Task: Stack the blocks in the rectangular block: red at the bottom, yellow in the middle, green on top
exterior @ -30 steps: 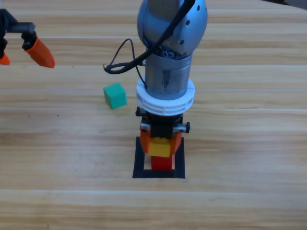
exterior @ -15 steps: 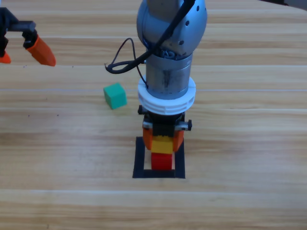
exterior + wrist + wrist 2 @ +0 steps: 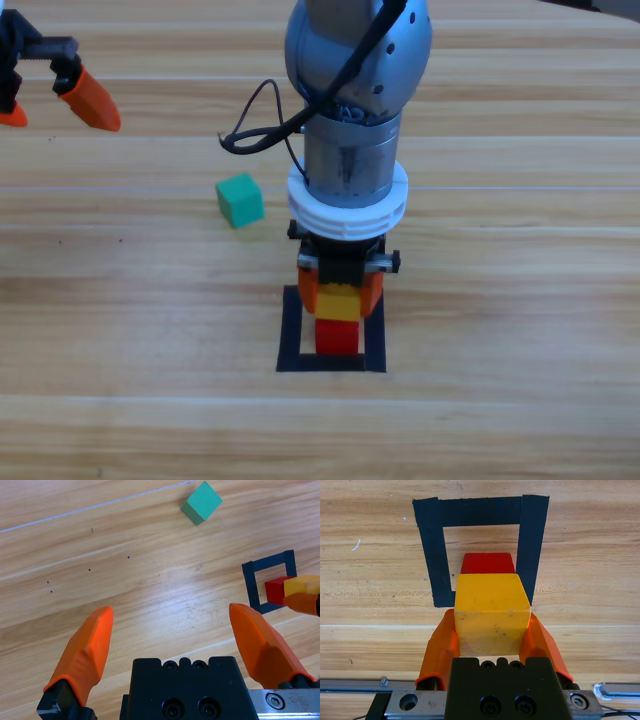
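Wooden planks with long horizontal seams form the table [image 3: 520, 430] across the whole high view.

Far left, at the upper corner: the left gripper [image 3: 55, 100] waits clear of the work, its orange jaws spread wide with bare wood between them, as its wrist view confirms.

Left of centre: the green cube [image 3: 240, 200] sits alone on the table, turned slightly askew, well apart from the tape outline and touched by nothing. The left wrist view shows it [image 3: 201, 502] near the top of the picture.

Centre: the right arm comes down from the top edge to the black tape outline [image 3: 291, 335]. The right gripper [image 3: 340, 295] pinches the yellow cube [image 3: 339, 303], one jaw pressed to each side face. The red cube [image 3: 338, 338] stands inside the outline on the table. The yellow cube sits over it, covering its top, so only a side of the red cube [image 3: 487, 563] shows beyond it in the right wrist view. Whether yellow rests on red or hangs just above cannot be told.
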